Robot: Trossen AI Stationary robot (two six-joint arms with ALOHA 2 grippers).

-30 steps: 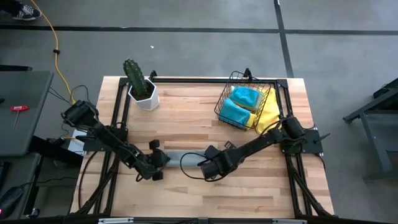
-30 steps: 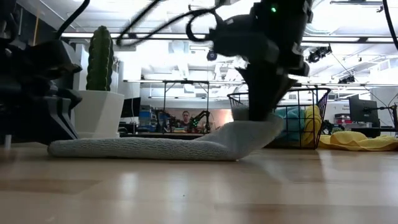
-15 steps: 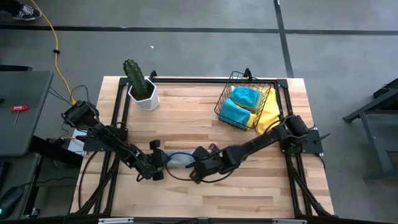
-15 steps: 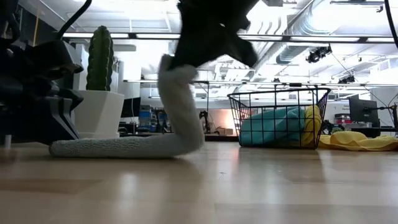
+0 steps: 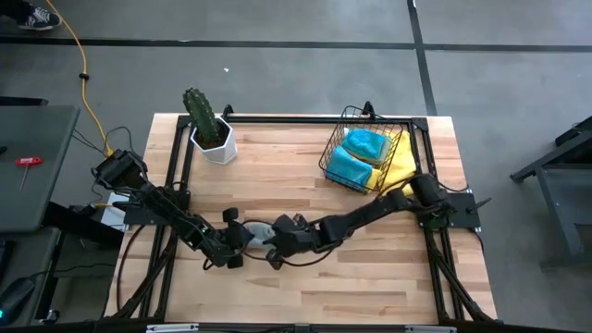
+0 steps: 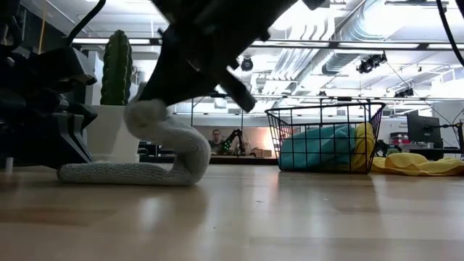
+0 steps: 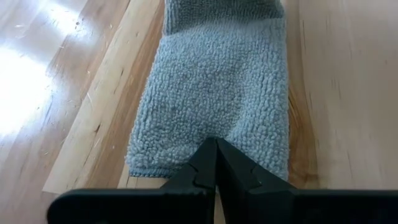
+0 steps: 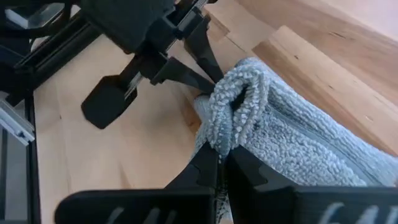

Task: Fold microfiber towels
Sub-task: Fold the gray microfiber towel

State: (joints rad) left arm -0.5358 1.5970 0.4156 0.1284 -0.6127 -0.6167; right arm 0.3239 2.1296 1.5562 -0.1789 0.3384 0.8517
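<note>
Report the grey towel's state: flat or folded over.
Mid-fold: the right claw carries one end of the grey towel looped over the rest, whose other end the left claw pins.

Grey, nubbly microfiber towel (image 7: 214, 106) spread flat down the middle of the frame, folded over itself at the top centre, near edge reaching the lower centre. Left end effector (image 7: 216, 163) at bottom centre, two dark fingers (image 7: 194, 171) pressed together, pinching that near edge of the towel. Pale wooden plank tabletop (image 7: 339, 93) beneath, seams running top to bottom. Bright glare on the wood at upper left.
</note>
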